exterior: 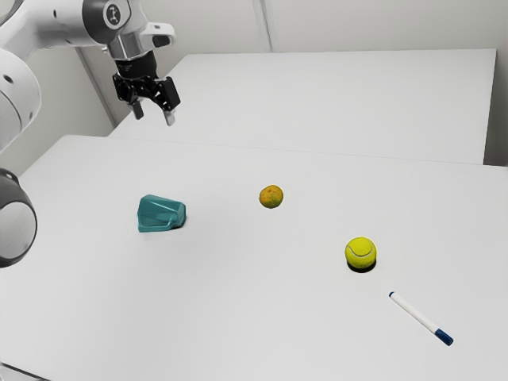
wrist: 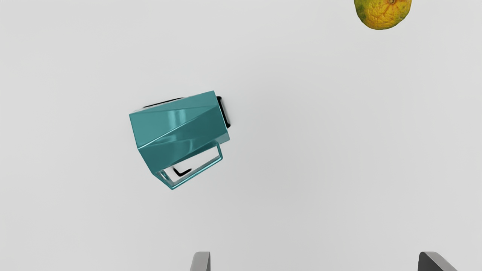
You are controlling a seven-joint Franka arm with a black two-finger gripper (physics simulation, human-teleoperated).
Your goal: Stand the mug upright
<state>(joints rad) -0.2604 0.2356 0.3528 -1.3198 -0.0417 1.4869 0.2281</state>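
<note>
Mug [exterior: 161, 214], teal and faceted, lies on its side on the white table [exterior: 238, 309], toward the exterior view's left; the upright position is not met. Its handle [wrist: 197, 172] projects from the side of the body, and in the wrist view that side faces the fingers [wrist: 201, 262]. One end of the body is broader than the other, the narrower end pointing toward the exterior view's right. Gripper [exterior: 154, 117], black, hangs raised above the table at the end of the white arm [exterior: 59, 24], well apart from the mug. Its two fingers stand wide apart, with bare gap between them; nothing is held and no contact with any item is noted. Other items on the table are as follows. An orange fruit [exterior: 271, 197], mottled with green, sits to the exterior view's right of the mug, apart from it. A yellow-green tennis ball [exterior: 360, 252] rests farther toward that view's right, with a dark shadow beneath. A marker [exterior: 417, 314], white in the barrel with a dark blue cap, lies flat near the ball, not touching it, its capped end directed away from the ball.
</note>
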